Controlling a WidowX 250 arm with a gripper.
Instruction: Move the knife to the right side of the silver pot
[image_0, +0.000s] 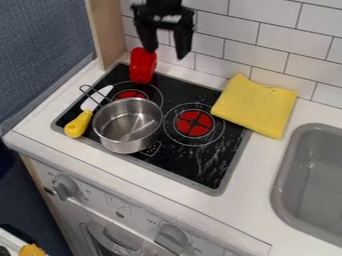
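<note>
While the black pincer (167, 52) hangs up above the back of the stove (212, 172) with its two fingers apart, I see the knife (79, 124) down to its left, on the left side of the silver pot (125, 126). The pot sits below the pincer. A red thing (142, 66) is just under it, and a yellow cloth (257, 106) lies down to its right.

1. The black gripper (166, 52) is blurry, and the top edge cuts it off.
2. The silver pot (125, 126) hides part of a red burner (131, 93).
3. The pot's wire handle (85, 86) covers a bit of the knife (79, 122).
4. The right edge cuts off the gray sink (284, 175).
5. A yellow-orange thing (31, 250), cut off at the bottom, is hard to name.
</note>
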